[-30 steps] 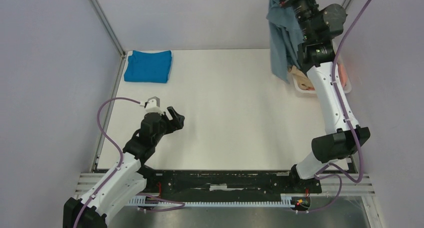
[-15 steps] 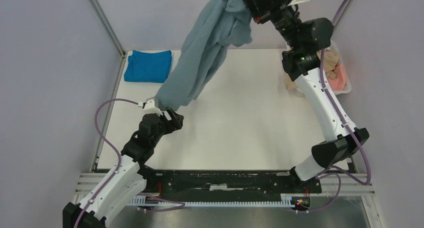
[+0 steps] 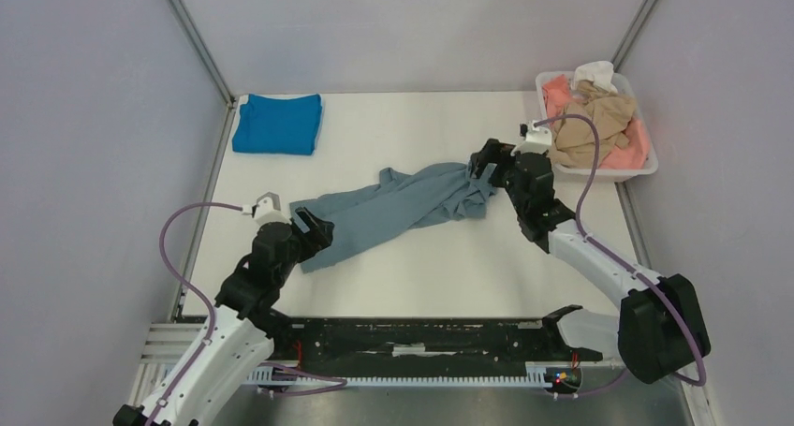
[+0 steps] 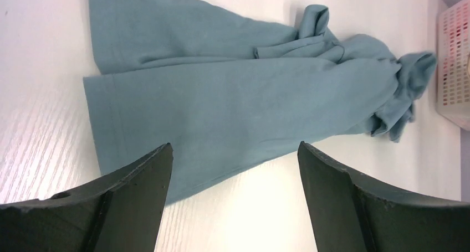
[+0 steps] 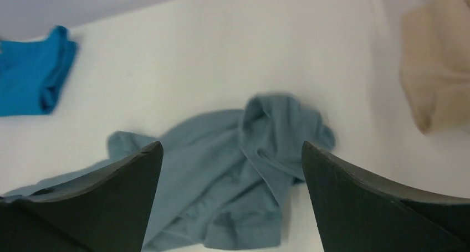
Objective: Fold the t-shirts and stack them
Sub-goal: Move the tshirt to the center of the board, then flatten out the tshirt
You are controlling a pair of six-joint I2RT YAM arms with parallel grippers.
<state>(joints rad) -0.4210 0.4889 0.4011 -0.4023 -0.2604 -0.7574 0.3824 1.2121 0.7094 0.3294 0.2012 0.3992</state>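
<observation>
Grey-blue t-shirt (image 3: 398, 209) lies crumpled and stretched slantwise across the middle of the white desk (image 3: 421, 276) — bunched end by the right pincer (image 3: 485, 164), flatter hem end by the left pincer (image 3: 316, 231). Both pincers spread wide, nothing between the fingers; touching the cloth or not, cannot tell. Bright blue t-shirt (image 3: 278, 124) sits folded at the far left corner. Tan t-shirt (image 3: 585, 131), salmon-pink t-shirt (image 3: 558, 94) and white t-shirt (image 3: 594, 73) are heaped in the white tub (image 3: 609, 173) — far right.
</observation>
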